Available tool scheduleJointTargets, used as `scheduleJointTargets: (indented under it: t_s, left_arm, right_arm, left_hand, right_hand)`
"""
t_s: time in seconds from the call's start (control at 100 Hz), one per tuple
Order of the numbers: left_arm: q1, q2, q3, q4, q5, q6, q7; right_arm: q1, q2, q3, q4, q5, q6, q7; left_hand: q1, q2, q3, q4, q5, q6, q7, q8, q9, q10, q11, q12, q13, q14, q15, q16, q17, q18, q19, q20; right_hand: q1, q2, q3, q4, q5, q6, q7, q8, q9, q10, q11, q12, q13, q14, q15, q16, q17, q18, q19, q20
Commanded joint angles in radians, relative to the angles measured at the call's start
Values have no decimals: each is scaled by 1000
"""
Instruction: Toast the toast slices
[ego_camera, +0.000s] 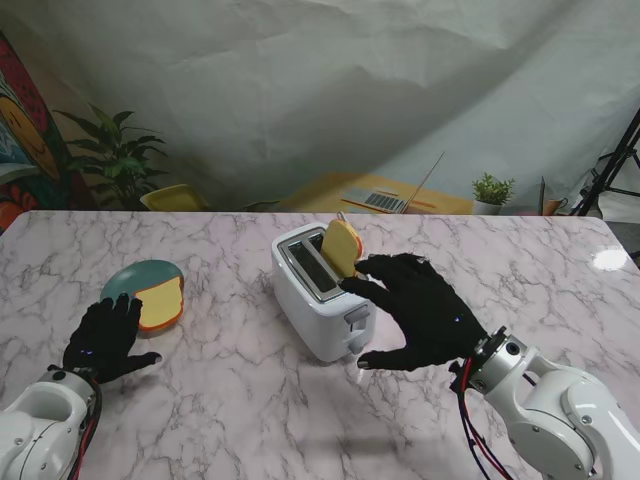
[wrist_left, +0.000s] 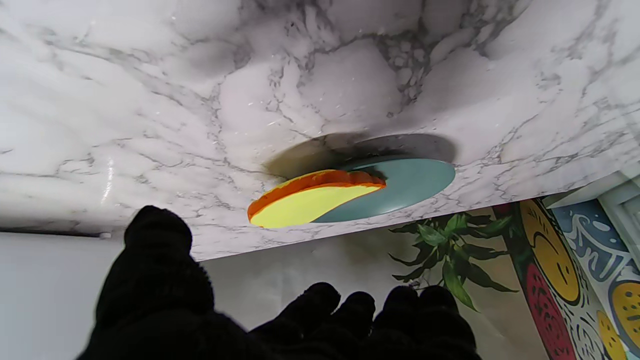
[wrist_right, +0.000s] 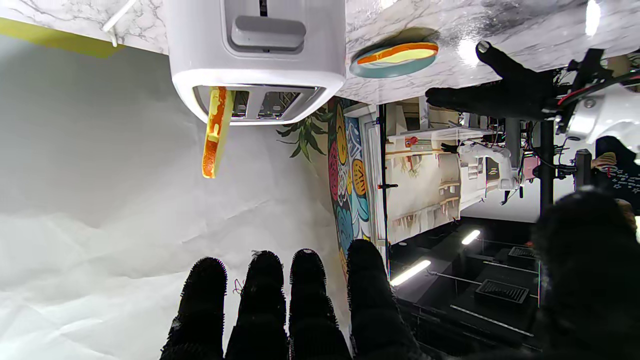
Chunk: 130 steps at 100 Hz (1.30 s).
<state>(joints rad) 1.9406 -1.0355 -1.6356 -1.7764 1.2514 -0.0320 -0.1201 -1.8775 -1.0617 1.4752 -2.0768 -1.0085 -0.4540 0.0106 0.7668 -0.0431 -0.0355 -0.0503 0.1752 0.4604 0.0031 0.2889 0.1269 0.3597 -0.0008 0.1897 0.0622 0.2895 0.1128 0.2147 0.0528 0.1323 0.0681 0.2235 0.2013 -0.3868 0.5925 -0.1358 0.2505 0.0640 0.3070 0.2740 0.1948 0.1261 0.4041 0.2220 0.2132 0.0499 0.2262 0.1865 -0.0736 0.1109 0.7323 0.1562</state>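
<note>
The white marbled table top (ego_camera: 230, 400) fills the frame's lower half. At its centre stands the white 2-slot toaster (ego_camera: 318, 295), 1 yellow orange-crusted toast slice (ego_camera: 343, 247) protruding from its right-hand slot. The black-gloved right hand (ego_camera: 420, 310) hovers beside it, fingers spread, empty. At centre left, the black-gloved left hand (ego_camera: 105, 337), open, hovers near the round teal plate (ego_camera: 140, 273) bearing a second toast slice (ego_camera: 160, 304).

We count two toast slices: one slice (ego_camera: 343, 247) standing in the toaster's slot, one slice (ego_camera: 161, 304) lying on the plate. There is one white toaster (ego_camera: 322, 300) with two slots, and one teal plate (ego_camera: 135, 278). Two black-gloved hands appear: the left hand (ego_camera: 105, 338) and the right hand (ego_camera: 420, 312). Beyond the table we count two potted plants and one laptop (ego_camera: 378, 199).
</note>
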Motion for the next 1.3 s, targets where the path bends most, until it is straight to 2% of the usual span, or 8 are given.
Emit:
scheduleJointTargets:
  t_s: [0.0,0.13,0.2,0.31,0.6,0.77,1.04,1.29]
  left_arm:
    - [-35,-2,22,35,20,8,-5]
    - [-104,3,68,109,42,41,36]
    - [-146,6,92,155,39,42,60]
    - [-203,12,127,216,34,27,76]
    - [-276,26,189,293,31,-31,51]
    - [-299,31,213,319,49,-35,52]
    - [-351,35,263,384,60,-3,94]
    - [-368,36,279,410,64,10,125]
  right_arm:
    - [-15,1,1,-6,-4,6,0]
    - [-23,1,4,-8,1,13,1]
    - [-25,0,4,-7,1,16,-2]
    - [-30,0,5,-6,-4,16,-6]
    - [-41,-2,10,-1,-9,24,-23]
    - [-44,-3,10,3,-6,26,-28]
    - [-46,-4,8,7,-13,26,-43]
    - [-46,-5,6,10,-19,30,-59]
  left_hand:
    - [32,-20,14,28,-34,53,13,37,-39,25,5,35,-4,34,35,12,22,0,-20,-21]
    - [70,-39,21,33,1,43,23,60,-1,20,16,59,15,24,83,28,52,-9,13,-19]
    - [93,-51,20,36,32,32,21,75,46,17,17,74,20,16,140,36,32,-20,132,-18]
    - [109,-65,23,36,76,18,30,82,81,4,24,84,33,1,188,39,-14,-40,308,21]
    - [61,-51,10,29,88,-4,33,82,92,-18,26,86,43,-19,185,31,-27,-60,338,25]
    - [84,-62,23,32,93,-9,36,85,102,-20,29,88,60,-22,188,32,-17,-62,351,26]
    - [257,-101,59,44,146,-39,61,106,181,-36,64,117,137,-32,247,62,26,-64,468,73]
    - [416,-117,118,46,226,-84,100,138,210,-67,240,145,229,-40,296,107,69,-55,585,119]
  right_hand:
    - [-21,25,-14,22,-17,23,-7,-10,-15,-4,21,12,-10,-18,-45,-23,-13,-29,-3,-10]
    - [-21,27,-10,21,-14,21,-1,-8,-16,-7,36,19,-2,-18,-43,-22,-10,-25,2,-10]
    - [-21,28,-8,21,-10,22,3,-7,-15,-8,45,22,1,-19,-42,-22,-10,-25,4,-10]
    - [-21,31,-4,20,-8,21,7,-6,-16,-8,54,26,3,-19,-42,-22,-8,-26,6,-10]
    - [-18,31,8,18,3,22,22,-3,-17,-7,76,34,12,-18,-40,-20,-7,-25,12,-12]
    - [-17,34,16,16,11,22,31,-1,-7,-11,83,35,20,-17,-38,-19,-3,-25,18,-13]
    - [-15,34,35,13,27,20,48,2,14,-15,96,40,34,-18,-35,-17,4,-22,32,-14]
    - [-11,62,45,10,33,19,62,5,29,-22,100,42,47,-20,-33,-16,8,-26,46,-14]
